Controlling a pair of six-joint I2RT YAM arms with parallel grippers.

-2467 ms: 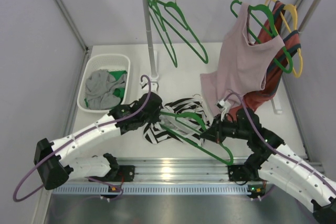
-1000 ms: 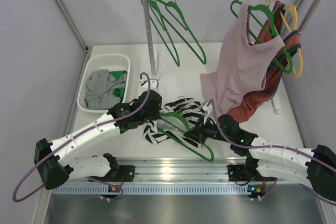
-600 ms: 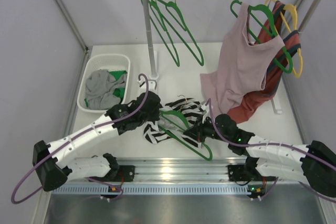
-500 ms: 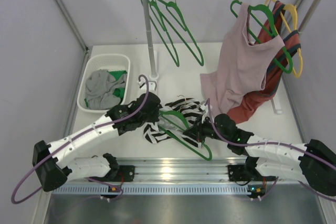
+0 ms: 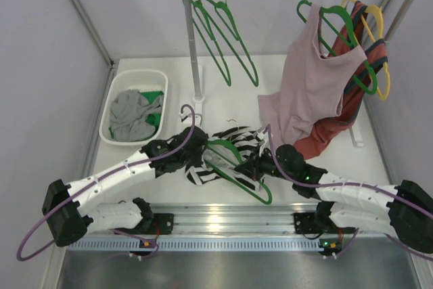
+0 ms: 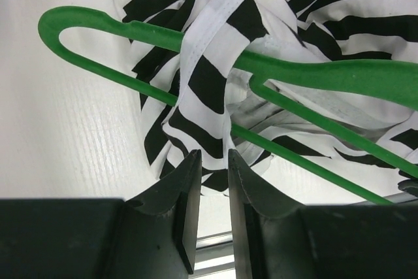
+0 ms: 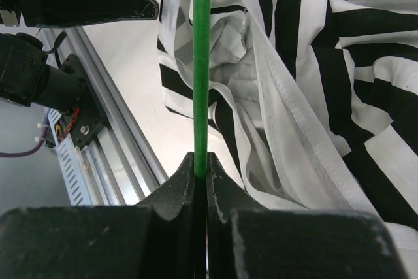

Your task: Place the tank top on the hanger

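Green hanger [image 7: 200, 63] — clamped, inside right pincer [image 7: 201, 158]

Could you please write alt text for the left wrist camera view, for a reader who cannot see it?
A white-edged strap of the striped tank top is draped across one arm of the green hanger, seen against the white table. The left end effector sits just below the fabric, fingers slightly parted.

Bright even light, faint shadows; overhead view sharp; wrist close-ups slightly soft.
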